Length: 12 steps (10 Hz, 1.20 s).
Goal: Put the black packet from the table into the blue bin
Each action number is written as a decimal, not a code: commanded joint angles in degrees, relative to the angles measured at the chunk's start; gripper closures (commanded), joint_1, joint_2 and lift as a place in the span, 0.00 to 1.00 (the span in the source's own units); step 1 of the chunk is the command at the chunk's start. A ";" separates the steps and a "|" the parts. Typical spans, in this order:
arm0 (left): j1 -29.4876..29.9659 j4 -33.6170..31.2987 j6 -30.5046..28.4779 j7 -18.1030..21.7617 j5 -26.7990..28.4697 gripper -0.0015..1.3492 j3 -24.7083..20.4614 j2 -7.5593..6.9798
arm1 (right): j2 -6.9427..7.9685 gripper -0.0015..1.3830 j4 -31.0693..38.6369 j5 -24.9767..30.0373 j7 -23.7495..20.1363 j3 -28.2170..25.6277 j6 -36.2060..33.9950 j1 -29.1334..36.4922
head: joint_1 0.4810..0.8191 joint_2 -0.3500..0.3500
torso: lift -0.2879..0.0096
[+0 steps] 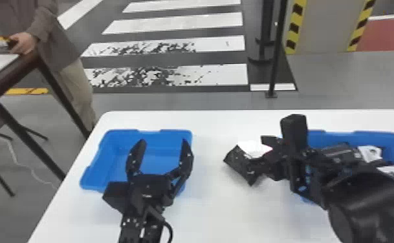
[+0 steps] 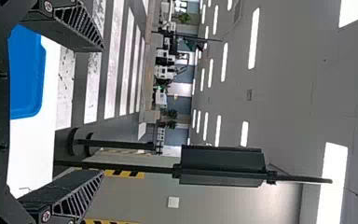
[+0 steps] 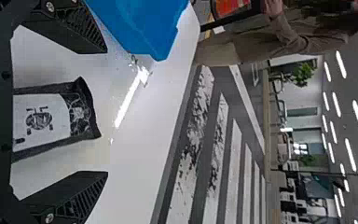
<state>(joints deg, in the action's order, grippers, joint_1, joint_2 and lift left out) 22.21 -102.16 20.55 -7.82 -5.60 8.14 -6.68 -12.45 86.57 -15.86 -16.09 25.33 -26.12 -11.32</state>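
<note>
The right arm (image 1: 364, 197) seems at the grasping step, its claw (image 3: 106, 111) spread and still nearing the packet (image 3: 42, 119) on the table (image 1: 218, 213); the left claw (image 1: 162, 142) is spread too. Next comes closing, then lifting.

Left arm (image 1: 142, 226) in from the bottom edge | left tool (image 1: 164, 142) pointing forward, spread wide | right arm (image 1: 367, 197) angling in from lower right | right tool (image 1: 249, 147) open too!
</note>
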 commanded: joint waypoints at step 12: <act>-2.94 1.96 -0.58 0.00 -0.12 0.07 2.03 0.18 | -0.12 0.12 -20.27 -4.13 3.00 17.06 -4.39 -15.82 | 0.63 0.77 | 0.60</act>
<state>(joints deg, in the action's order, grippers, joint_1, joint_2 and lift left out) 19.35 -100.26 19.98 -7.86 -5.71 10.06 -6.51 -12.57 66.54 -19.81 -13.09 42.07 -30.06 -26.92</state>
